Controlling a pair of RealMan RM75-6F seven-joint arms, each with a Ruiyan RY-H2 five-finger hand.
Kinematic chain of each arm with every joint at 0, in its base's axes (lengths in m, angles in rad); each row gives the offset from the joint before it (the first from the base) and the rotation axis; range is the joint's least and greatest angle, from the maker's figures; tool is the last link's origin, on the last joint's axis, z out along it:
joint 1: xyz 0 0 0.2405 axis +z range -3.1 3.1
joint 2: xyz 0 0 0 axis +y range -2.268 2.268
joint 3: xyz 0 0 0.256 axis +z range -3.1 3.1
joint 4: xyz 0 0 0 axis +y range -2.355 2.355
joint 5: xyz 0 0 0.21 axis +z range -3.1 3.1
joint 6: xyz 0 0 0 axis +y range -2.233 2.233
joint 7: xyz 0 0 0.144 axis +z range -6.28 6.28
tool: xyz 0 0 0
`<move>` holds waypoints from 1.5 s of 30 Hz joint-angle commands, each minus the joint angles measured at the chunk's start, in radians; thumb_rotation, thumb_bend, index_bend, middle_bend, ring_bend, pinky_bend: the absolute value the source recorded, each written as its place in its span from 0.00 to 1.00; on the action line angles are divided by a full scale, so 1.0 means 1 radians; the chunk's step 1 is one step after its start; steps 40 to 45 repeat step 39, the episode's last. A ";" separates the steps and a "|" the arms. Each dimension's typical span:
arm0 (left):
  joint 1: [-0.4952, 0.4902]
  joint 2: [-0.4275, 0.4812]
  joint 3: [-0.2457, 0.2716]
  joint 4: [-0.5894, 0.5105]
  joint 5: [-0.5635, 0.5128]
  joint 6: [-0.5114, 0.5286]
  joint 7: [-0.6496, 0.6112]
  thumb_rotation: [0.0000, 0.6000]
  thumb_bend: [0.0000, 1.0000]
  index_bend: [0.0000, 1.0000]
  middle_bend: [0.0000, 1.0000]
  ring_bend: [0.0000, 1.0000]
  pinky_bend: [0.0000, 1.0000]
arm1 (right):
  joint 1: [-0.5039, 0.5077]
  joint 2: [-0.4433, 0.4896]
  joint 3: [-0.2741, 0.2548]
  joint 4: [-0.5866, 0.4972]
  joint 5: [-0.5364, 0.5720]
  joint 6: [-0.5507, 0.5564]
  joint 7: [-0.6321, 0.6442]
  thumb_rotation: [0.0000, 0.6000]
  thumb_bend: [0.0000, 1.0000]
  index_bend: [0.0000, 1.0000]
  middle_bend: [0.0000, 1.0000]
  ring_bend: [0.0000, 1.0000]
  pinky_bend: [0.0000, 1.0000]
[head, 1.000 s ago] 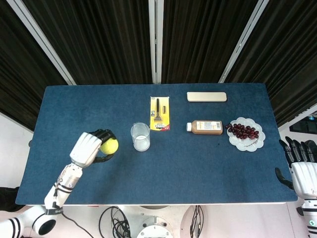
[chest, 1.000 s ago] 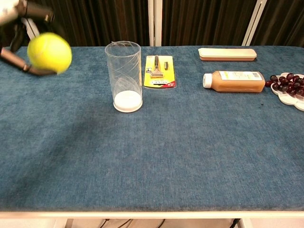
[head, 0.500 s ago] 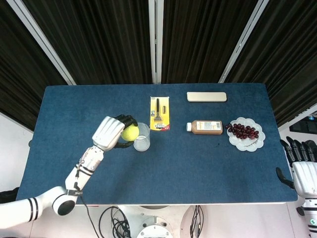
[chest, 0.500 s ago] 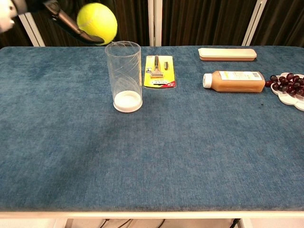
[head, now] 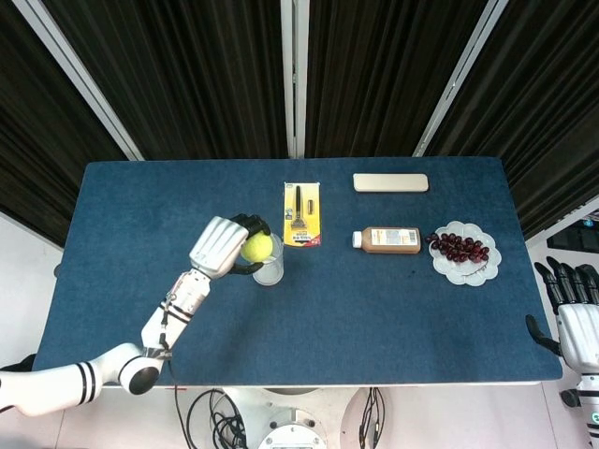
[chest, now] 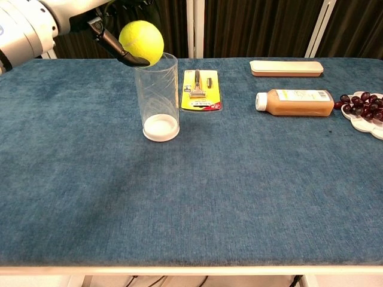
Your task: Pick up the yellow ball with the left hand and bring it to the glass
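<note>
My left hand (head: 225,247) grips the yellow ball (head: 256,247) (chest: 142,42) and holds it right above the rim of the clear glass (head: 270,269) (chest: 157,98). The ball hangs slightly left of the glass's opening, its underside about level with the rim. The glass stands upright on the blue table (head: 374,309), empty. In the chest view only dark fingers (chest: 122,55) under the ball and part of the white forearm show. My right hand (head: 573,309) hangs at the table's right edge, fingers apart, holding nothing.
A yellow razor package (head: 301,214) lies just right of the glass. A brown bottle (head: 388,240) lies on its side further right, beside a plate of dark grapes (head: 465,252). A beige case (head: 390,182) sits near the back edge.
My left hand has carried the ball rightward, from the table's left part to just over the glass's rim. The right hand stayed at the edge.
</note>
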State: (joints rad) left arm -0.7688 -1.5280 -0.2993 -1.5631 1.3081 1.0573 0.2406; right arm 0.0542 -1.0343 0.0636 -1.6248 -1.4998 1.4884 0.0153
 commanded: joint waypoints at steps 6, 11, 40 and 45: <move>-0.010 0.010 0.004 0.001 0.010 -0.008 -0.084 1.00 0.12 0.07 0.09 0.10 0.37 | -0.001 0.004 0.003 -0.002 0.002 0.003 -0.001 1.00 0.32 0.00 0.00 0.00 0.00; -0.008 0.016 0.004 0.004 0.025 0.021 -0.101 1.00 0.09 0.06 0.06 0.07 0.32 | -0.002 0.006 0.002 -0.007 0.000 0.006 -0.006 1.00 0.32 0.00 0.00 0.00 0.00; 0.490 0.317 0.369 -0.104 0.137 0.415 -0.010 1.00 0.10 0.13 0.06 0.00 0.07 | 0.014 -0.016 -0.033 -0.020 -0.029 -0.043 -0.069 1.00 0.25 0.00 0.00 0.00 0.00; 0.490 0.317 0.369 -0.104 0.137 0.415 -0.010 1.00 0.10 0.13 0.06 0.00 0.07 | 0.014 -0.016 -0.033 -0.020 -0.029 -0.043 -0.069 1.00 0.25 0.00 0.00 0.00 0.00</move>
